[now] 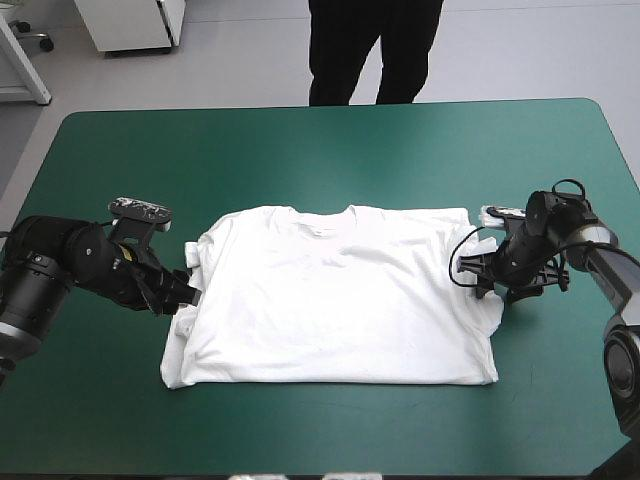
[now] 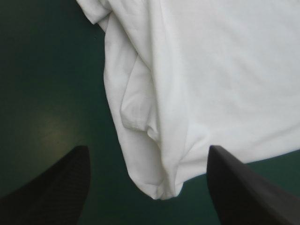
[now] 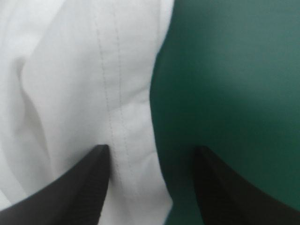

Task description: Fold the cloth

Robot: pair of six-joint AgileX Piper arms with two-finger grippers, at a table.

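T-shirt (image 1: 335, 295) lies spread flat in the middle of the high view, collar (image 1: 320, 213) toward the table's far edge and hem (image 1: 330, 380) toward the lower edge of the frame, on the teal-green cover (image 1: 300, 150). The sleeves look partly tucked in, with only small lumps of cloth showing at each shoulder.

At centre left of the frame the left gripper (image 1: 186, 290) hovers above one side edge of the T-shirt. At centre right the right gripper (image 1: 478, 268) sits at the opposite side edge. Both stand open and hold nothing. In the left wrist view the black fingers (image 2: 56, 187) are well apart, and a rounded fold (image 2: 140, 140) of the side edge reaches into the gap between them. In the right wrist view the fingers are also apart. A stitched edge (image 3: 112, 93) runs between them, with one finger over cloth and the other over cover.

The step in hand appears to be taking hold of the two sides, with no fold of the body made yet. Next, each gripper likely needs to push in until the edge sits between its fingers, then pinch. The left must catch the doubled layers, and both should grip at matching heights so the fold comes straight.
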